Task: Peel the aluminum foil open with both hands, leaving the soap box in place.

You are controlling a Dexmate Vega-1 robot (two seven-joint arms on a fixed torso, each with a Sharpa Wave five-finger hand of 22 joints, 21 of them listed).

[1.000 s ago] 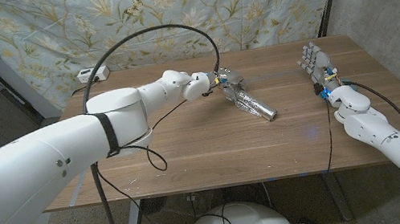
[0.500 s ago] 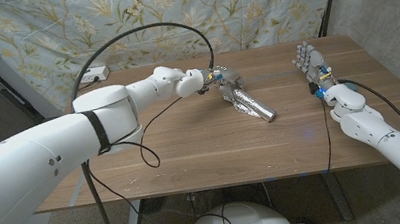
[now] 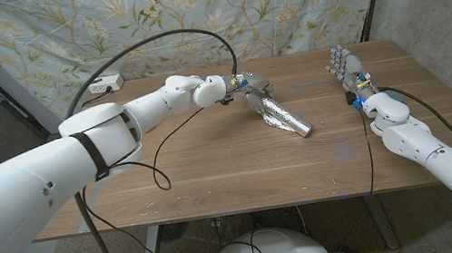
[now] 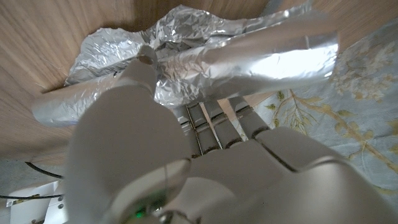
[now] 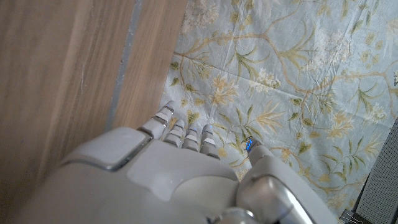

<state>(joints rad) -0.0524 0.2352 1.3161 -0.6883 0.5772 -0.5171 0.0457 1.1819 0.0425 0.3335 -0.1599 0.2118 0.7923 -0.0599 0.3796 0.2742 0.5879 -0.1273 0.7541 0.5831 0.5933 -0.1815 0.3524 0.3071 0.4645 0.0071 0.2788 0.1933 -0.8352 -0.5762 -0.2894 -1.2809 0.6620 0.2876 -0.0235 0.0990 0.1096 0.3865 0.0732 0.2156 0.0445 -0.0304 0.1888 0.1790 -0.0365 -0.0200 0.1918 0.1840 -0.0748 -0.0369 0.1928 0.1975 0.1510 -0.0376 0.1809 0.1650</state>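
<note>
A: Head view, please.

B: The foil-wrapped bundle [image 3: 277, 114] lies on the wooden table [image 3: 213, 161], slightly behind centre, running diagonally. The left hand [image 3: 243, 88] is at its far end, fingers on the foil. The right hand [image 3: 346, 68] stands upright near the table's right side, well apart from the bundle, fingers extended and holding nothing.

A: What does the left wrist view add?

B: Crumpled aluminum foil [image 4: 205, 56] close up, partly loosened into folds, with a fingertip [image 4: 145, 59] pressing against it. Whether the hand actually grips the foil, I cannot tell.

A: The soap box?

B: Not distinguishable under the foil.

A: Right wrist view?

B: The right hand's fingers [image 5: 186, 134] straight, against a floral curtain [image 5: 298, 74].
</note>
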